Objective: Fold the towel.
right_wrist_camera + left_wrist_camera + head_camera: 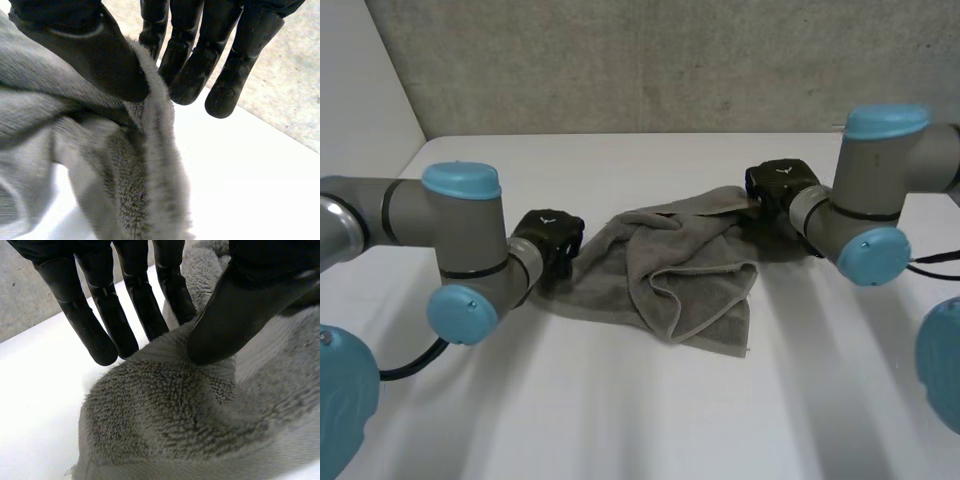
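Towel: a grey terry towel [672,272] lies crumpled on the white tabletop [620,410], in its middle and towards the far edge. It is bunched into loose folds, and one flap is doubled over towards the near side.
Left hand: the left hand [548,238] is at the towel's left end, low on the tabletop. In the left wrist view its thumb presses down on a raised ridge of cloth. Its straight fingers [100,335] stand on the other side of that ridge, tips at the towel's edge, so the cloth is pinched between thumb and fingers.
Right hand: the right hand [780,186] is at the towel's far right corner. In the right wrist view the towel's edge runs up between the thumb and the straight fingers [190,75]. It is gripped there, and the cloth hangs away below the thumb.
Backdrop: a grey concrete wall [620,60] rises behind the far edge of the tabletop.
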Robot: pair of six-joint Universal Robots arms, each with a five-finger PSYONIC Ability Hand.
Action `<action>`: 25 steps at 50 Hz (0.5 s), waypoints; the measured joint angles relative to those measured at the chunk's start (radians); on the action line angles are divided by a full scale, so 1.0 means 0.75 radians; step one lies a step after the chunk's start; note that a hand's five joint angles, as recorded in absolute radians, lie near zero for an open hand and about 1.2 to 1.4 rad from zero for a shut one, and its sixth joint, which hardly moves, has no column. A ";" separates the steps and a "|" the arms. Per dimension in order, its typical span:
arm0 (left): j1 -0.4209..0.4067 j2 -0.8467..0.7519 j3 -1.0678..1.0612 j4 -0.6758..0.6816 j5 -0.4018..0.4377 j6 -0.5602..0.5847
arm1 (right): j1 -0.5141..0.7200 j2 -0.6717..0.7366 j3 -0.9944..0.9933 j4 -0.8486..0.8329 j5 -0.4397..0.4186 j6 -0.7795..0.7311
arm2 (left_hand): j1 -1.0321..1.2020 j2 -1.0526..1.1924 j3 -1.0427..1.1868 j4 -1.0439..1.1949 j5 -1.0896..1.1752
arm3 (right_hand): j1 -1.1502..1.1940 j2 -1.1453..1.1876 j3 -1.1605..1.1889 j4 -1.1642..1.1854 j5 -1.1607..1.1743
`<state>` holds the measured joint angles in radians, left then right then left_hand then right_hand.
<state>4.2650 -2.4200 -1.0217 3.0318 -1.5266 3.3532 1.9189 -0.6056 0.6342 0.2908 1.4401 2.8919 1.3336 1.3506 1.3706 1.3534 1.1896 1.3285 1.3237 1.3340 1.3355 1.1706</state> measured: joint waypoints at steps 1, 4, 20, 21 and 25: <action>0.002 0.030 -0.021 -0.001 0.001 -0.009 | -0.001 -0.048 0.044 0.013 -0.028 -0.008 | 0.000 0.000 0.001 0.000 0.000 | 0.000 0.000 0.000 0.000 0.000; 0.014 0.124 -0.097 0.001 0.006 -0.030 | -0.004 -0.173 0.163 0.039 -0.105 -0.038 | 0.000 0.000 0.003 0.000 0.000 | 0.000 0.000 0.000 0.000 0.000; 0.150 0.760 -0.554 0.149 0.136 -0.050 | -0.136 -0.735 0.559 0.281 -0.345 -0.482 | 0.025 0.008 0.010 0.003 0.008 | 0.000 0.000 0.000 0.001 0.000; 0.151 0.765 -0.547 0.164 0.138 -0.049 | -0.137 -0.736 0.544 0.261 -0.345 -0.480 | 0.025 0.008 0.010 0.003 0.008 | 0.000 0.000 0.000 0.001 0.000; 0.146 0.732 -0.438 0.273 0.133 -0.042 | -0.136 -0.715 0.423 0.098 -0.331 -0.436 | 0.025 0.008 0.011 0.003 0.008 | 0.000 0.000 0.000 0.001 0.000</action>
<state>4.3744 -1.8708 -1.3503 3.2367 -1.4269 3.3218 1.8172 -1.1417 0.9515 0.3640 1.1915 2.5649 1.3526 1.3563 1.3786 1.3559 1.1954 1.3287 1.3237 1.3343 1.3362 1.1706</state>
